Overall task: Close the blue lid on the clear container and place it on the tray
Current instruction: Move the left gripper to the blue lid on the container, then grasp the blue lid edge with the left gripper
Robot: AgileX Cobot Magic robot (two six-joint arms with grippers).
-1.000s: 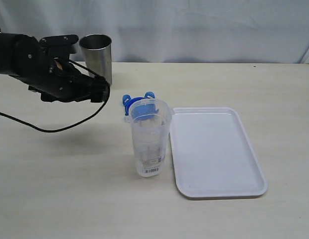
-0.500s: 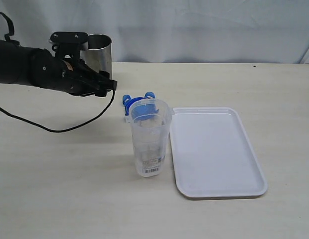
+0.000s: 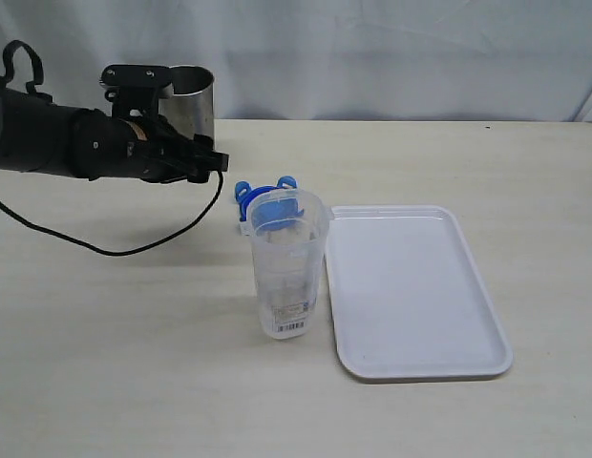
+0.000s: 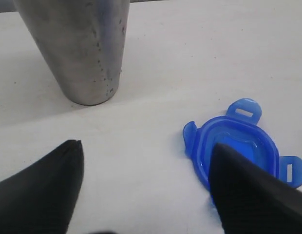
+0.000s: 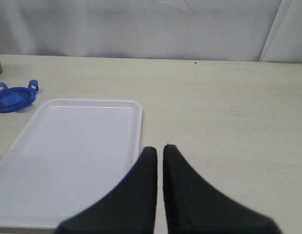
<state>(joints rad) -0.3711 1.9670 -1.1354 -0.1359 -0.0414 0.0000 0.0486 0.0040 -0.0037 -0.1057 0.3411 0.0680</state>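
The left arm reaches in from the table's left edge, and the left gripper (image 3: 212, 164) hangs above the surface, well back toward the far edge. Its jaws are spread apart with nothing between them. In the left wrist view the left gripper (image 4: 146, 146) has bare table between its fingers, and one finger (image 4: 243, 190) overlaps the blue lid (image 4: 238, 141) in the picture; whether they touch cannot be told.

Behind the gripper, near the table's far edge, a grey steel cup (image 3: 186, 100) stands upright. To its right the blue lid (image 3: 243, 191) lies flat on the table with its flaps splayed, off the clear container (image 3: 287, 267). The container stands upright and open-topped near the middle of the table, directly in front of the lid, with a white barcode label near its base.

Just beside the container on the right lies the tray (image 3: 415, 286) — white and bare — flat on the right half of the table.

The right gripper (image 5: 160, 148) shows only in its own wrist view — fingers pressed nearly together, gripping nothing, above the table beside the tray (image 5: 78, 146).
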